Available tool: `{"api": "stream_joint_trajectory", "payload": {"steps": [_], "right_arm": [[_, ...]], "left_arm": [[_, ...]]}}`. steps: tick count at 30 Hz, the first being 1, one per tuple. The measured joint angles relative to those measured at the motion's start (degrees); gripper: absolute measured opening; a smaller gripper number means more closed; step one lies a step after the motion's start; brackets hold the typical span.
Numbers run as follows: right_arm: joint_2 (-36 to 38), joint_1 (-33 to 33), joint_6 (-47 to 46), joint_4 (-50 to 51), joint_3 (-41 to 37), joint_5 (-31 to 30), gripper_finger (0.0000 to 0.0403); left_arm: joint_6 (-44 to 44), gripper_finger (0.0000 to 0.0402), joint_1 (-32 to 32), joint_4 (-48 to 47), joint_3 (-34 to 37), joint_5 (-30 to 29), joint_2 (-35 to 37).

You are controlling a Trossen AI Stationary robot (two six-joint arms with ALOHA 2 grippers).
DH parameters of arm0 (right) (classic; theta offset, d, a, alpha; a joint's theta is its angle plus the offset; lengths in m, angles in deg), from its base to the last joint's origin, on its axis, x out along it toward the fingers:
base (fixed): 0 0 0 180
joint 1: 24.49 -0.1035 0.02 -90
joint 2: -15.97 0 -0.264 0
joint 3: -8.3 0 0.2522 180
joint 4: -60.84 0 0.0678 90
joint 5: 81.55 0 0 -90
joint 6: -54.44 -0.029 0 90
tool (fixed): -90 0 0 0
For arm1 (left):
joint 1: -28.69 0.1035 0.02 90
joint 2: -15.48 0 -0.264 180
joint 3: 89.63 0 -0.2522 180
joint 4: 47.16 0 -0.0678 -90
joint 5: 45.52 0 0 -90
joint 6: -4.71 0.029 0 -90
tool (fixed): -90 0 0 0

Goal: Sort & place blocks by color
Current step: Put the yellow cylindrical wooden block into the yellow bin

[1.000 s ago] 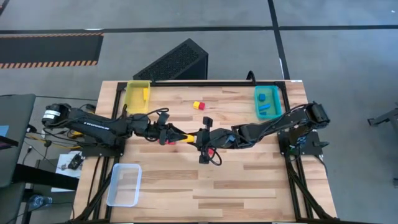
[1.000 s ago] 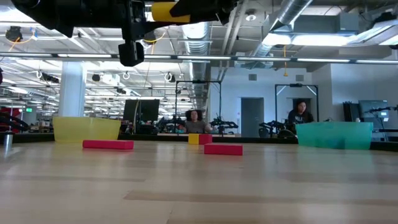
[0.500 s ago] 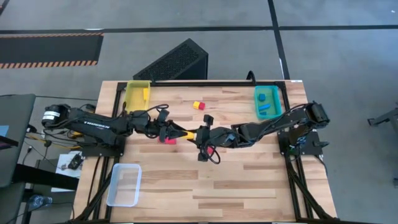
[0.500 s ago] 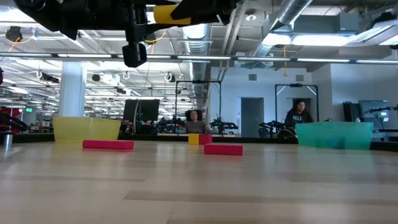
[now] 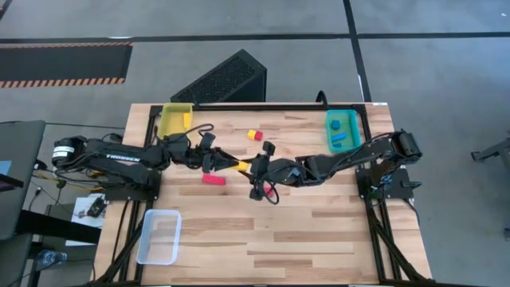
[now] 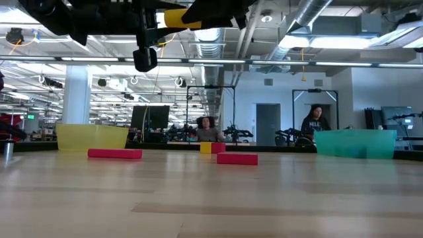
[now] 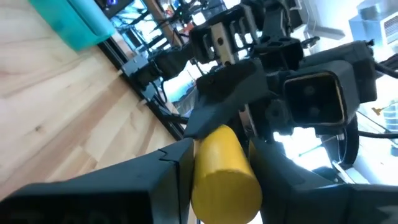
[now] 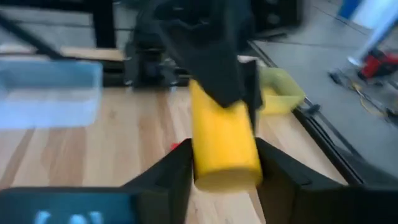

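Observation:
An oblong yellow block (image 5: 241,166) hangs high above the middle of the table, between my two grippers. My left gripper (image 5: 233,165) comes from the table's left and is shut on one end. My right gripper (image 5: 251,168) comes from the right and is opening around the other end. The block also shows at the top of the low view (image 6: 183,18). A red block (image 5: 213,179) lies flat on the table below the left gripper. A second red block (image 6: 236,158) shows in the low view. A yellow and a red block (image 5: 254,135) lie side by side farther back. My left gripper pinches the yellow block's near end (image 7: 219,177) between its two fingers (image 7: 171,168), level, from the table's left, along the block. The block is level and clear of the table. My right gripper is letting go of the block's other end (image 8: 225,155), its two fingers (image 8: 281,171) opening around it, level, from the table's right.
A yellow tray (image 5: 176,121) holding a yellow block stands at the far left. A teal tray (image 5: 343,130) with blue blocks stands at the far right. A clear tray (image 5: 158,235) stands at the near left. People show in the room beyond the table.
Both grippers, both at the yellow block, have gone a little toward the table's far edge, the block staying level and high. The red block on the table below the left gripper, partly covered before, now shows whole.

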Motion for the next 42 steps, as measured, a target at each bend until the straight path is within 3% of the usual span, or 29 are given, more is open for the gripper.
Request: {"api": "stream_joint_trajectory", "payload": {"steps": [5, 11, 15, 21, 25, 28, 34, 38, 42], "right_arm": [[0.07, 0.98, -9.12, 1.35, -0.01, -1.8, 0.0257], [0.07, 1.42, -19.46, 7.13, -0.03, -3.99, 0.0286], [0.07, 1.25, -24.34, 11.77, -0.05, -3.95, 0.0284], [-0.15, 0.43, -28.26, 14.15, -0.06, -3.82, 0.0285], [-0.15, 0.46, -30.84, 13.94, -0.07, -3.81, 0.0285], [-0.15, 0.99, -32.72, 13.88, -0.07, -3.8, 0.0285], [-0.15, 3.78, -40.84, 13.95, -0.07, -1.86, 0.0285], [-0.15, 7.53, -45.52, 13.96, -0.07, 3.33, 0.0285], [-0.15, 11.99, -48.14, 14.15, -0.07, 9.63, 0.0285]], "left_arm": [[3.78, 0.0104, 7.17, -5.26, 0.07, 3.72, 4.56], [11.17, 0.0101, 18.6, -23.2, 0.09, 0.67, 13.37], [17.59, 0.0102, 24.83, -35.54, 0.09, -7.75, 19.46], [26.16, 0.0103, 29.85, -51.03, 0.1, -25.32, 26.61], [30.31, 0.0104, 30.97, -57.92, 0.11, -38.17, 28.43], [32.1, 0.0105, 32.1, -60.91, 0.11, -43.58, 27.87], [31.82, 0.014, 36.7, -62.24, 0.11, -38.39, 22.81], [31.77, 0.0191, 40.45, -63.2, 0.11, -36.49, 18.68], [35.07, 0.023, 43.22, -62.73, 0.11, -29.62, 16.95]]}}
